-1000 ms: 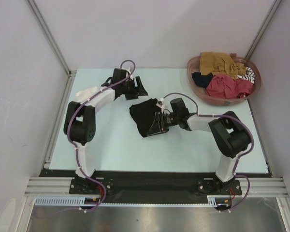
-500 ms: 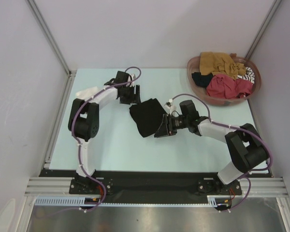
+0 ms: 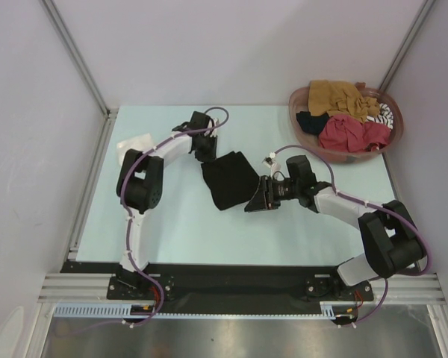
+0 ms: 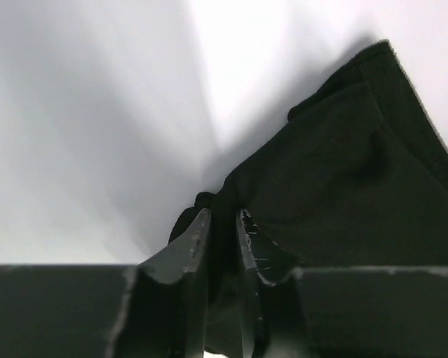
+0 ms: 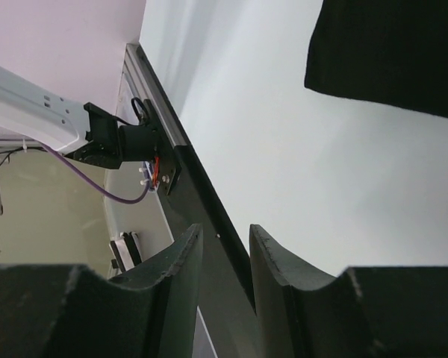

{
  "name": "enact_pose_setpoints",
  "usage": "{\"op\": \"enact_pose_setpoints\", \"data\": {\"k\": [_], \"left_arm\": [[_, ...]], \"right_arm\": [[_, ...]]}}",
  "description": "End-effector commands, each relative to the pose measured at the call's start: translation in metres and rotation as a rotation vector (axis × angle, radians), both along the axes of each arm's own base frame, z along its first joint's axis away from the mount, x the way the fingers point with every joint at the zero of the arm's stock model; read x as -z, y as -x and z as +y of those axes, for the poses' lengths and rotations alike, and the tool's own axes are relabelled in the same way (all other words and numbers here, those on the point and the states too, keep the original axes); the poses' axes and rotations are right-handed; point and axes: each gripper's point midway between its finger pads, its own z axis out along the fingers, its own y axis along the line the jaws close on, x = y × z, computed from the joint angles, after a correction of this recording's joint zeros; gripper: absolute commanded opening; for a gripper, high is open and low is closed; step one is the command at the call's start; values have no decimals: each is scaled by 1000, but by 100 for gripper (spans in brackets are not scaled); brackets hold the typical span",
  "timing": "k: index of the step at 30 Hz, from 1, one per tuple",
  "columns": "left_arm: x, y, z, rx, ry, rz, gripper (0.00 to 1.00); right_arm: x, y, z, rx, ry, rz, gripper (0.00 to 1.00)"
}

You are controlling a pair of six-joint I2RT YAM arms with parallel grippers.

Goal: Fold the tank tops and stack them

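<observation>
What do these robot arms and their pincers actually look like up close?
The left arm and right arm have white tube-like links joined by chunky black joints. Purple cables run along them. The left gripper and right gripper each have two matte black, blunt-tipped fingers.

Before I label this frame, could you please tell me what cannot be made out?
- Top view: the left gripper covers a corner of the black tank top.
- Left wrist view: dark cloth between the fingers; a grip is unconfirmed.
- Top view: the left arm partly hides the white tank top.
- Top view: other clothes bury most of the striped top.
</observation>
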Motion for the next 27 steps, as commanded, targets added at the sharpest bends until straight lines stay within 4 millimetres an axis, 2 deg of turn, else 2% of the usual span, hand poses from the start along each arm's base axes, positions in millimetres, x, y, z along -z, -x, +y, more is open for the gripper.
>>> {"op": "enact_pose_setpoints", "data": {"k": [1,3,6,7,8,9,10,12,13,15,16,17,18,19,20,22,24,25,27], "left_arm": [[0,-7,17,-97,12,-1,19],[-7,-14,33,-151,67,-8,12],[-3,-12,64,-260,55,-3,6],[-3,-1,72,-287,47,3,5],[-3,0,83,-319,42,-10,0],[-1,5,91,-347,32,-11,0],[1,19,98,-381,44,-13,0],[3,33,112,-420,64,-9,0],[7,49,115,-427,82,5,0],[10,63,128,-454,89,19,0],[22,80,134,-464,79,53,0],[16,84,145,-490,84,43,0],[19,91,151,-505,84,54,0],[28,107,158,-522,81,79,0],[24,111,172,-562,102,70,0],[33,127,199,-661,110,82,0],[27,130,218,-728,109,47,0],[30,136,234,-790,105,52,0],[24,136,250,-844,108,23,0]], "right_arm": [[-5,1,-4,1,-8,-24,37],[-4,0,-4,2,-10,-23,37],[-2,-1,-4,3,-14,-18,37],[-3,-1,-3,1,-17,-17,37],[-1,-2,-3,3,-17,-15,37],[-1,-3,-3,1,-20,-16,37],[-1,-3,-2,1,-21,-13,37],[-2,-4,0,-2,-36,-5,37],[-2,-6,1,-2,-43,-3,37],[-4,-6,3,-6,-61,7,37],[-6,-8,5,-11,-72,-1,36],[-7,-8,6,-15,-78,-1,37],[-8,-9,7,-16,-82,5,36],[-9,-9,7,-16,-84,7,36],[-9,-11,9,-13,-84,2,36],[-10,-12,10,-5,-80,-7,36],[-8,-14,9,18,-68,-14,35],[-10,-15,10,23,-72,-18,35],[-10,-14,9,23,-74,-14,35]]}}
